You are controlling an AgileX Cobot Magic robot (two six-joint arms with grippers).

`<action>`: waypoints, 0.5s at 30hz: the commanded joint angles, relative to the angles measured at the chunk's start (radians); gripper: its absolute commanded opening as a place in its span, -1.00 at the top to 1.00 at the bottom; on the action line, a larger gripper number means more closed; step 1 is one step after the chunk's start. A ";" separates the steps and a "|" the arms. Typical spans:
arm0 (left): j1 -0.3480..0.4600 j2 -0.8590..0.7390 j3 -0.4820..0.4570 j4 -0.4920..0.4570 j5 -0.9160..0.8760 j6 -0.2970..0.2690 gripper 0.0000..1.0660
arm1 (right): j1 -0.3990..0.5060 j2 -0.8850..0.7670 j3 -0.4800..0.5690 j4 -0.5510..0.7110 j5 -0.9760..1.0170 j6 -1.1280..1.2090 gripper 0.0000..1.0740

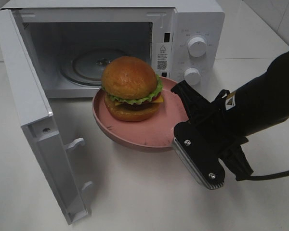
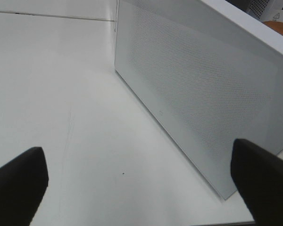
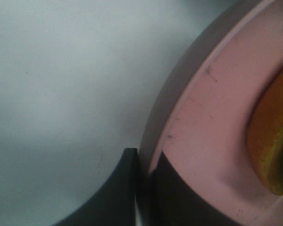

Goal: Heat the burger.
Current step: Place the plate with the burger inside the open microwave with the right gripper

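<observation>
The burger (image 1: 130, 86), with a golden bun, green lettuce, cheese and a dark patty, sits on a round pink plate (image 1: 149, 132) just in front of the open microwave (image 1: 197, 24). My right gripper (image 1: 179, 108) is shut on the plate's right rim, and a shadow lies under the plate. In the right wrist view the fingertips (image 3: 146, 162) pinch the plate's edge (image 3: 212, 122), with the burger's bun (image 3: 271, 150) at the side. My left gripper (image 2: 141, 183) stands open over bare table beside the microwave door (image 2: 203, 94), holding nothing.
The microwave door (image 1: 33, 120) is swung wide open to the left. A glass turntable (image 1: 89, 65) lies inside the cavity. Two knobs (image 1: 196, 46) are on the right-hand panel. White table surrounds everything, and a black cable (image 1: 279, 174) trails from the right arm.
</observation>
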 commanded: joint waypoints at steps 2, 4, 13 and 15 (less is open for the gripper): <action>-0.003 -0.019 0.002 -0.005 -0.005 -0.001 -0.83 | -0.001 -0.008 -0.046 0.001 -0.044 0.005 1.00; -0.003 -0.019 0.002 -0.005 -0.005 -0.001 -0.83 | -0.001 -0.005 -0.062 0.001 -0.035 0.005 1.00; -0.003 -0.019 0.002 -0.005 -0.005 -0.001 -0.83 | -0.001 0.046 -0.112 0.001 -0.002 0.005 1.00; -0.003 -0.019 0.002 -0.005 -0.005 -0.001 -0.83 | -0.001 0.053 -0.122 0.001 0.000 0.005 1.00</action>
